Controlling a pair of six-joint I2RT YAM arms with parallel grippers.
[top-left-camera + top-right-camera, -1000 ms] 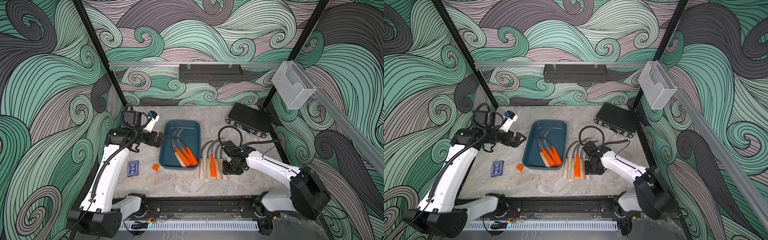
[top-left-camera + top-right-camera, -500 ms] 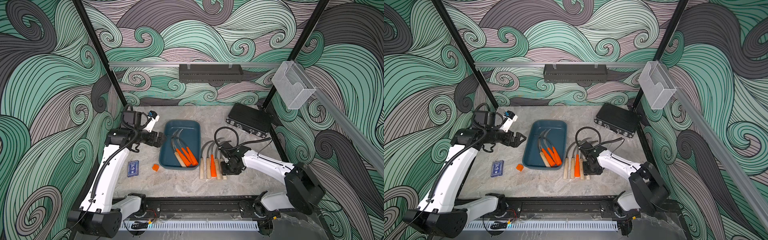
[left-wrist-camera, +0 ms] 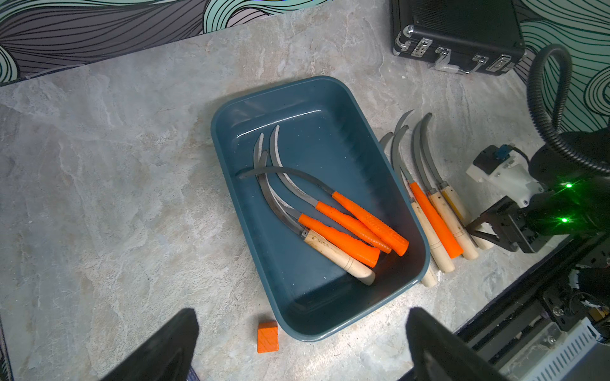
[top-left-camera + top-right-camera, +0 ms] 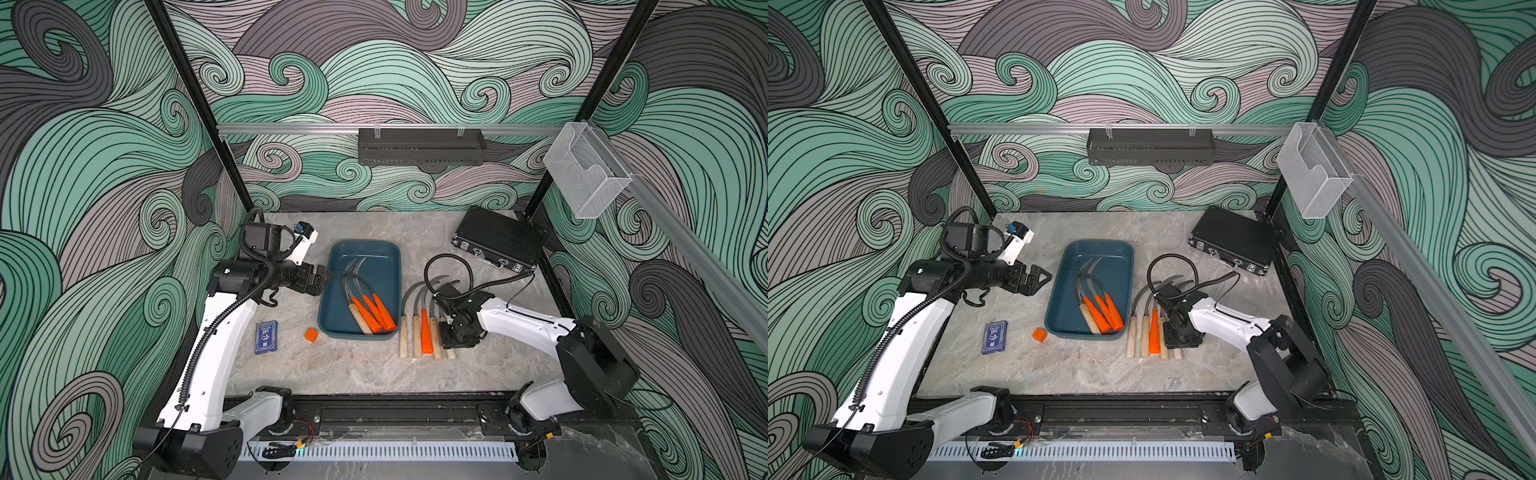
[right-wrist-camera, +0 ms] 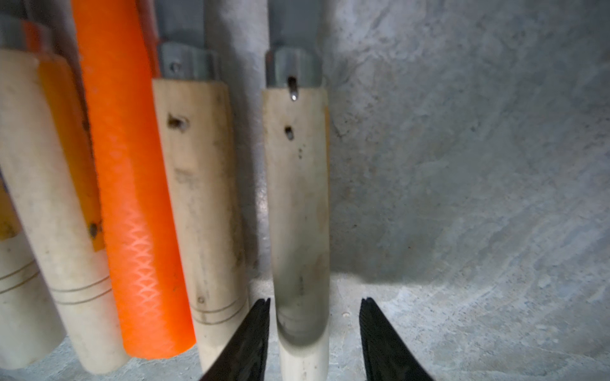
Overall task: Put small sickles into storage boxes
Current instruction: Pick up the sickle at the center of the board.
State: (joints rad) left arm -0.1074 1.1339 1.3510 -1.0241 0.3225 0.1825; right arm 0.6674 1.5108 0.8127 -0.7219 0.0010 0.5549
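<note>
Grasp step: straddling the end wooden-handled sickle [image 5: 297,198], in the row just beside the tray [image 4: 365,244], with the right gripper [image 5: 315,301] — jaws apart, not yet clamped. Left gripper [image 4: 322,279] spread wide near the tray. Next, probably: pinch firmly, lift clear, carry over the rim.

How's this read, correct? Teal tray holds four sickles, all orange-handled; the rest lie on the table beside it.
Wrong on handles: the left wrist view shows three orange-handled sickles and one wooden-handled sickle in the teal tray. The other sickles do lie on the table beside it.
</note>
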